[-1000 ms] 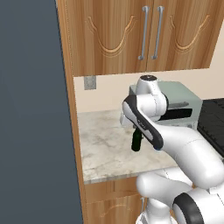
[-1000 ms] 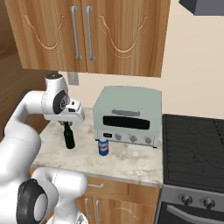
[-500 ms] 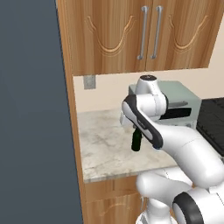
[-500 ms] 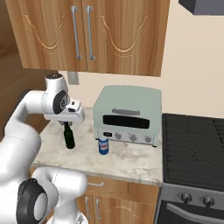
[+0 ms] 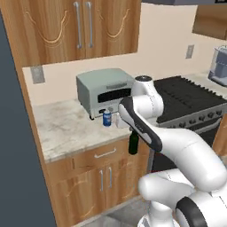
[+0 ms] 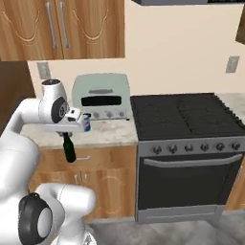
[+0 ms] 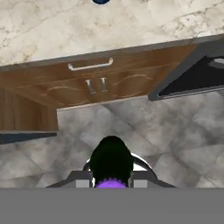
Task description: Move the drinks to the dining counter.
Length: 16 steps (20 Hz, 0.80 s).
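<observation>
Wooden wall cabinets (image 5: pixel 75 26) with long metal handles hang over a beige wall, and below them a marble worktop (image 5: pixel 66 128) runs along wooden base cabinets (image 6: pixel 107 179) beside a black range (image 6: pixel 186 153) with a row of knobs above its oven door. Grey stone tiles cover the floor (image 7: pixel 144 131), seen from the hand view looking straight down. A grey toaster oven (image 5: pixel 104 91) stands at the back of the worktop, against the wall.

From the base, the white arm (image 5: pixel 146 119) bends over the front edge of the worktop. Its jaws (image 6: pixel 67 137) are pressed onto the neck of the dark glass bottle (image 6: pixel 70 150), which hangs upright below the hand, off the worktop and out in front of the drawer, level with the top of the base cabinets. In the left base view the bottle (image 5: pixel 133 142) shows as a dark shape just under the arm's bend, in front of the cabinet face. In the hand view the bottle's dark shoulder sits between the two fingertips (image 7: pixel 83 183) with its purple cap (image 7: pixel 111 184) at the bottom edge, the floor tiles far beneath it.

Just in front of the toaster oven, the blue soda can (image 5: pixel 107 118) stands upright on the worktop, near the hand but apart from it.
</observation>
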### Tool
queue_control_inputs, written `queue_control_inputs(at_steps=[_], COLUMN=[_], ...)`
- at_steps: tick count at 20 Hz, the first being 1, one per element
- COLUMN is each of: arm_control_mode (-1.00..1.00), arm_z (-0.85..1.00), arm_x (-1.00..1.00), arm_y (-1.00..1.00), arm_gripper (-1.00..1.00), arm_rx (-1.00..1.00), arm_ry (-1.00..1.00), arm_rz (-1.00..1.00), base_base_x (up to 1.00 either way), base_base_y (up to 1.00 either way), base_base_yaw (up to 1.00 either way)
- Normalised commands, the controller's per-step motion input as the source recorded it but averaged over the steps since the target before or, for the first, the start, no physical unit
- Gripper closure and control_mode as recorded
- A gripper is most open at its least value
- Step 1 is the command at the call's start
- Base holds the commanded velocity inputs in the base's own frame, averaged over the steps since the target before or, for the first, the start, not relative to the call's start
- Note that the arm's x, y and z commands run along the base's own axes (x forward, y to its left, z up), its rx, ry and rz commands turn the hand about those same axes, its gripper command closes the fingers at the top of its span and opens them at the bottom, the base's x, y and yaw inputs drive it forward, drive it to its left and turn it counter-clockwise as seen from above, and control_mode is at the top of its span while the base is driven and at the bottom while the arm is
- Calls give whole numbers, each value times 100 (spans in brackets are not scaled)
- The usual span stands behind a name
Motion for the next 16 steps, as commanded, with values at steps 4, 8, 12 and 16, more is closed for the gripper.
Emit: queue_control_inputs(at_steps=[4, 8, 12, 16], arm_control_mode=[100, 100, 100, 100], arm_z=[0, 0, 0, 0], arm_x=[0, 0, 0, 0], arm_y=[0, 0, 0, 0], arm_gripper=[100, 100, 100, 100], arm_rx=[0, 0, 0, 0], arm_ry=[0, 0, 0, 0], arm_rz=[0, 0, 0, 0], base_base_x=[-14, 0, 0, 0], base_base_y=[-53, -58, -47, -34], base_base_yaw=[-78, -83, -87, -89])
